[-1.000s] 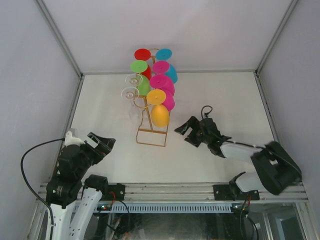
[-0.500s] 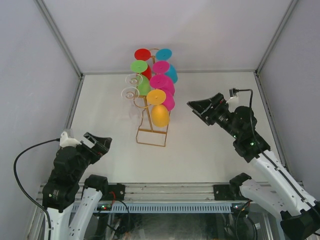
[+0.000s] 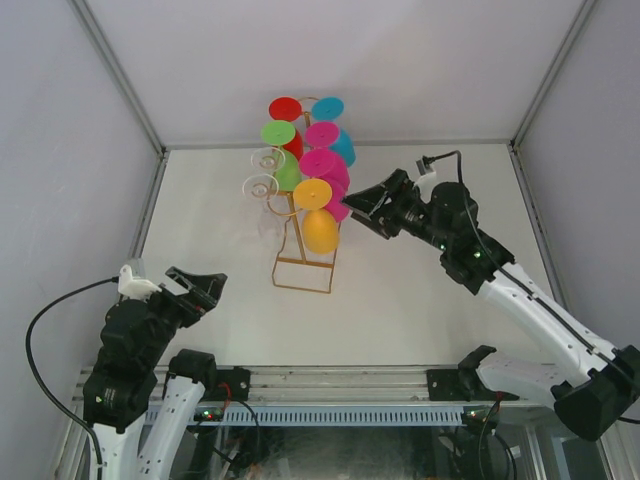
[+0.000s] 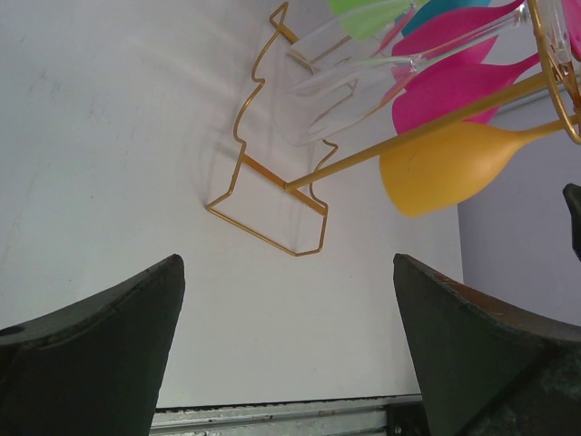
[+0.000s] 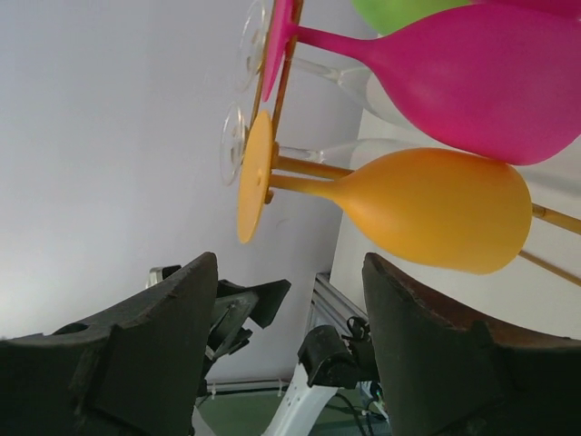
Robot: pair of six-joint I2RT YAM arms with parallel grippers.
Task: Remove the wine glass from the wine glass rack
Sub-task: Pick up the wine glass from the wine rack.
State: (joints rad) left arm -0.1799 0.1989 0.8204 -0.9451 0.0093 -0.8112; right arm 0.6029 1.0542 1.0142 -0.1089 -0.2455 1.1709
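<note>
White walls enclose a white table [image 3: 420,290]. The gold wire rack [image 3: 303,270] stands at mid-table toward the back, loaded on both sides with hanging glasses.

**Effectors.** The right gripper [image 3: 360,210] is raised beside the rack's right side, jaws wide and holding nothing. It is near the orange glass [image 3: 320,230], the lowest on that side and the likely target, but does not touch it. The left gripper [image 3: 197,281] hovers high near its base, well apart from the rack, also wide and holding nothing.

**Hazards.**
- The magenta glass [image 5: 490,82] hangs just above the orange one. A finger entering high would strike it and could shake it off its hook.
- The rack is thin and top-heavy. A sideways push, or a pull with the orange foot caught in its hook, could tip the whole stand.
- The bowl is smooth and rounded. A grip there may slip, so the stem looks safer.

**Views.**
- The right wrist view alone shows the orange foot seated against the wire, with the stem exposed between foot and bowl.
- The top view alone shows the gap between gripper and rack.
- The left wrist view shows the rack base lying flat on the table. It also shows the clear glasses [image 4: 336,77] plainly, which are faint from above.
</note>
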